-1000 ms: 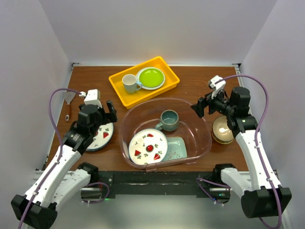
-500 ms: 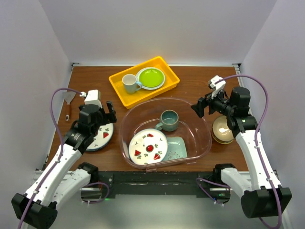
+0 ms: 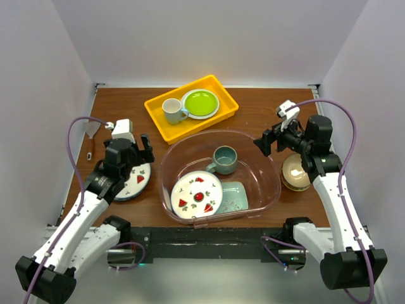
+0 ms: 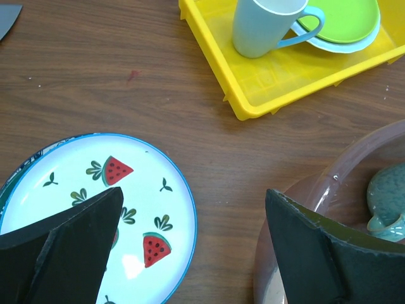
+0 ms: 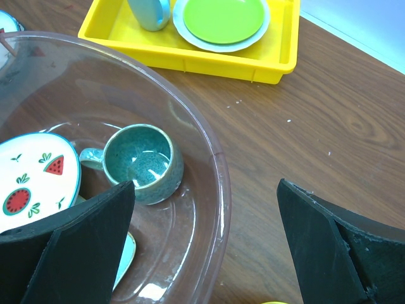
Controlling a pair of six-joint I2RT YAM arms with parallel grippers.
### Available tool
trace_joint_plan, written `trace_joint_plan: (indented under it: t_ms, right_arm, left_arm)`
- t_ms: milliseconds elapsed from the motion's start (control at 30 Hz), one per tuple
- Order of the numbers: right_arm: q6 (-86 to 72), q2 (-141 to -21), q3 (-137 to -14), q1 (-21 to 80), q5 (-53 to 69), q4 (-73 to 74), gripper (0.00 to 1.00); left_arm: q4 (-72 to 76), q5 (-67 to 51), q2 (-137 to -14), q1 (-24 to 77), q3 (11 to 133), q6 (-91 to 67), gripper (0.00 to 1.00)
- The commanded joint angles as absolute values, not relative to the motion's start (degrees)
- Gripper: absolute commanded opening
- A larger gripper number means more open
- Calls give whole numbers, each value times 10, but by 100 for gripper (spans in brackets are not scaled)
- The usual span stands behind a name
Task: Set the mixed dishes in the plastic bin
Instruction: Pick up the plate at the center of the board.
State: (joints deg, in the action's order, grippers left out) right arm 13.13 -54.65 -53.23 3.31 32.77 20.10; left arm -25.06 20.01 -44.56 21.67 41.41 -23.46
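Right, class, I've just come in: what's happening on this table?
Dishes are being cleared into the plastic bin. A teal mug, a watermelon plate and a mint tray lie inside it. The left gripper hovers open over a second watermelon plate on the table. The right gripper hangs open and empty above the bin's rim. A tan bowl waits at the right.

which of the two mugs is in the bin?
The dark teal mug, upright inside the plastic bin; the white mug stands in the yellow tray behind it.
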Motion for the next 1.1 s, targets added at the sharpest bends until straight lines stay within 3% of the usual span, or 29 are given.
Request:
trace_joint_plan:
  t_ms: [0,1067]
  right_arm:
    - [141,-537,-530,30,340,188,99]
    - [143,-539,-529,30,338,187,99]
  left_arm:
    - [-244,216,-449,217,438,-238,100]
    - [-250,221,-469,217,444,-237,100]
